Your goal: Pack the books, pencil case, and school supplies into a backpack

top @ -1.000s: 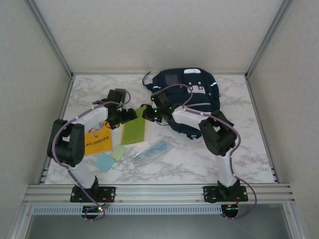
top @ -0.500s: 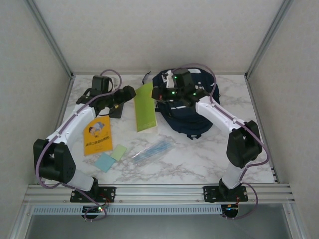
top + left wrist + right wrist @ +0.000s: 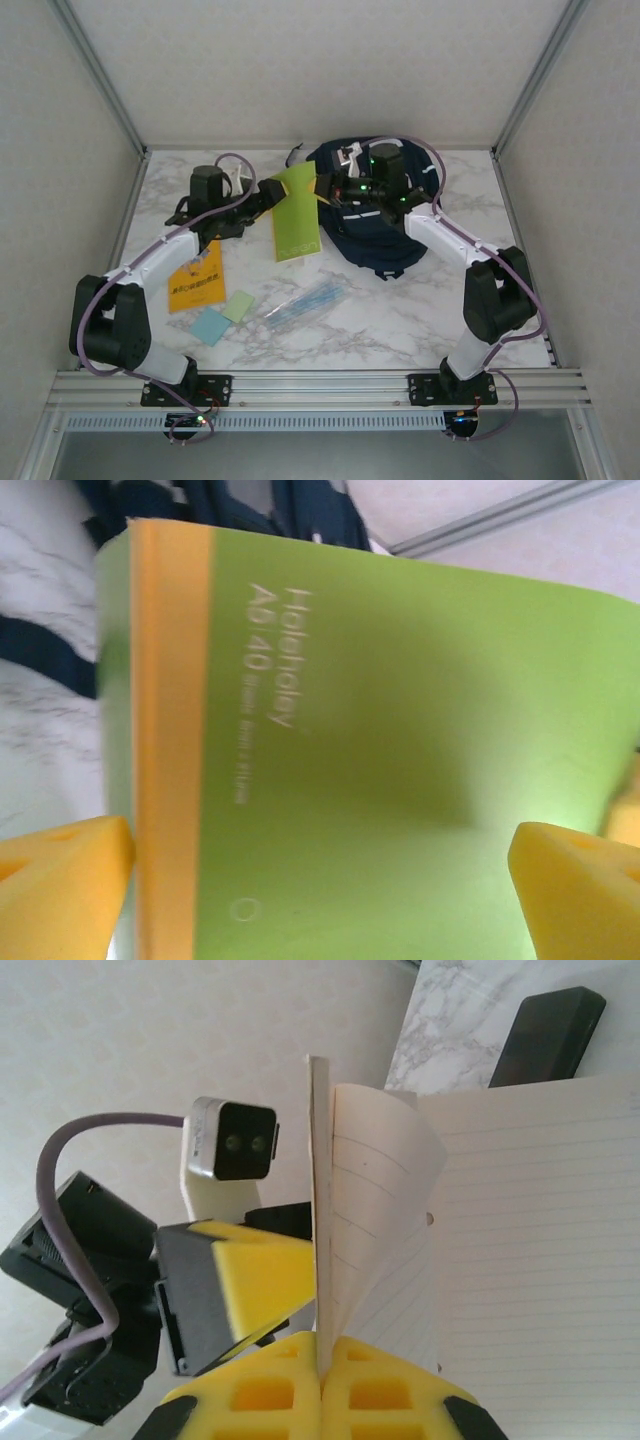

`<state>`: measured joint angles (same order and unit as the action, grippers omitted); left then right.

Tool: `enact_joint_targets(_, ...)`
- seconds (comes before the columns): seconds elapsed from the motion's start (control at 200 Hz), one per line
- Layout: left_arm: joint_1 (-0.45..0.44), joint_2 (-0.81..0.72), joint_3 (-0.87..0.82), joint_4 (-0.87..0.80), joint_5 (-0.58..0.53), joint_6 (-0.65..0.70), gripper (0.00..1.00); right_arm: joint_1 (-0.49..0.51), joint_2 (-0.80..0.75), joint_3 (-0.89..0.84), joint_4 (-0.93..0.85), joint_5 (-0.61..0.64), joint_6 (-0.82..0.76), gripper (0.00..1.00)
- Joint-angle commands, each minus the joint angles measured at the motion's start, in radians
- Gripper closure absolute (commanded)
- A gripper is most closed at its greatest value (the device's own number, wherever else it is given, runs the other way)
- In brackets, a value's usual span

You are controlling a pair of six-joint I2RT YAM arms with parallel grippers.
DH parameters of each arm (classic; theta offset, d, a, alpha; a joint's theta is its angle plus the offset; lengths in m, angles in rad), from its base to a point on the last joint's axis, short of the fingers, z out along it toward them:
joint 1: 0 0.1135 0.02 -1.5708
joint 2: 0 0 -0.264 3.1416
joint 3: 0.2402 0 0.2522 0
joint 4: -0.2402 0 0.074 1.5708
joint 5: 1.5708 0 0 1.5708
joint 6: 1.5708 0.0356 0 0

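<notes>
The right gripper [image 3: 320, 1360] is pinched shut on one edge of the lime-green notebook [image 3: 297, 215]. The left gripper [image 3: 318, 880] stands wide apart, straddling the cover without clamping. A second ago the notebook lay flat on the table; now it hangs lifted at 9 o'clock of the backpack [image 3: 385, 250], probably ready for insertion.

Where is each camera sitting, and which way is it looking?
Top camera: high behind the arms, looking down at the marble table; both arms, the left gripper and the right gripper show.
Left wrist camera: on the left wrist, facing the green notebook cover; its open yellow pads show.
Right wrist camera: on the right wrist, facing the notebook's lined pages; its shut pads show, pinching them.
Shared: all three see the notebook.
</notes>
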<state>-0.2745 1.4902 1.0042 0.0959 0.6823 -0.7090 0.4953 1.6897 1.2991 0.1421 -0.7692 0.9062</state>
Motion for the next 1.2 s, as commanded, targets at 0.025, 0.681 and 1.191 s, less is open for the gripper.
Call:
enact_joint_targets(0.025, -0.044, 0.026, -0.024, 0.19, 0.096, -0.067, 0.06, -0.022, -0.02, -0.04, 0.178, -0.055, 0.075, 1.0)
enact_joint_targets(0.681, -0.148, 0.102, 0.047, 0.258, 0.105, -0.122, 0.46, -0.058, 0.028, -0.145, -0.083, 0.1, -0.132, 1.0)
enact_joint_targets(1.191, -0.196, 0.233, 0.1, 0.193, 0.049, -0.105, 0.33, -0.103, 0.001, -0.161, -0.248, 0.194, -0.263, 1.0)
